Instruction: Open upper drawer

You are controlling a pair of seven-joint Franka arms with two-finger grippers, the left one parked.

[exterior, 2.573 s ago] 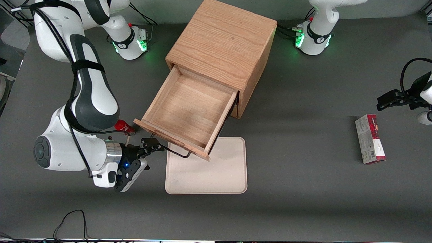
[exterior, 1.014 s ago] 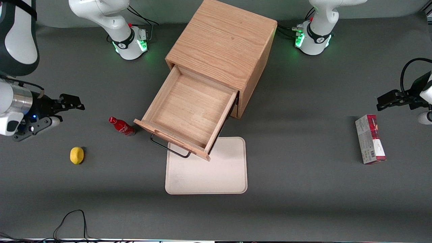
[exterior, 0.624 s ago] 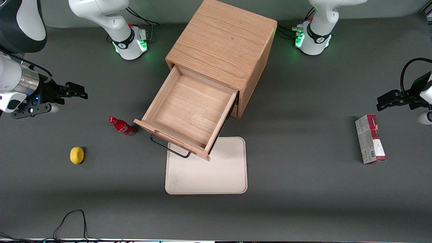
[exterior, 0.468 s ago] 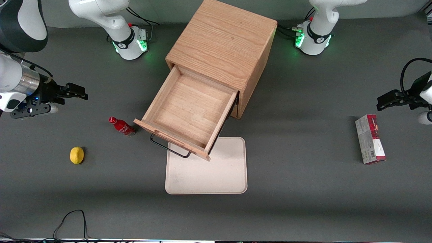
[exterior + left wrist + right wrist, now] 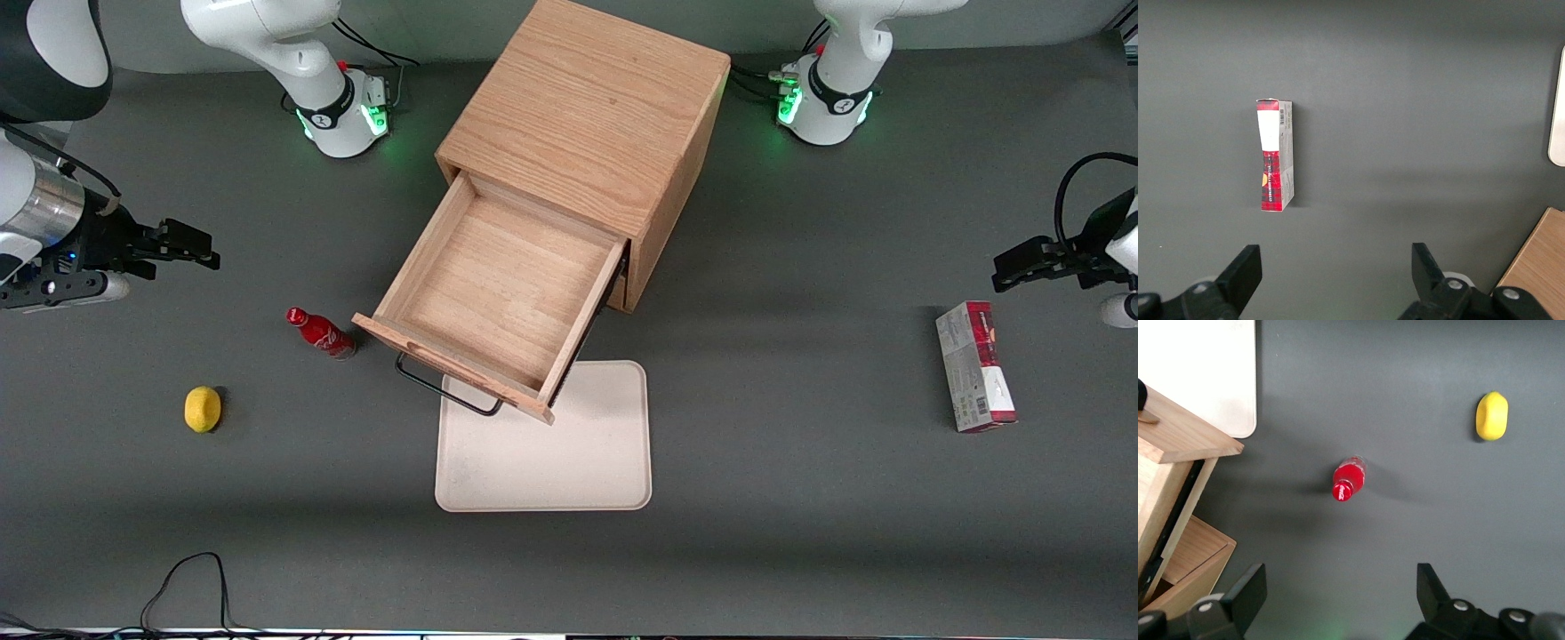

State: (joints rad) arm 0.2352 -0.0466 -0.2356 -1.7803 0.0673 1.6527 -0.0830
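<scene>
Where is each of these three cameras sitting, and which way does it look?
Front view: high up, facing the robots, looking down on the table, the pulled-out upper drawer, the tray; the working arm's hand hangs open, away from the drawer.
Right wrist view: on the working arm, looking down past its own fingertips at the bottle and lemon.
Left wrist view: on the parked arm, looking down at the carton.
Shared: bottle, lemon and drawer appear in front and right wrist views.

Gripper (image 5: 1338, 603) fingers spread wide above a red bottle (image 5: 1349, 478); lemon (image 5: 1491, 416) well apart; upper drawer (image 5: 1175, 440) pulled out, tray (image 5: 1211, 367) beside it
</scene>
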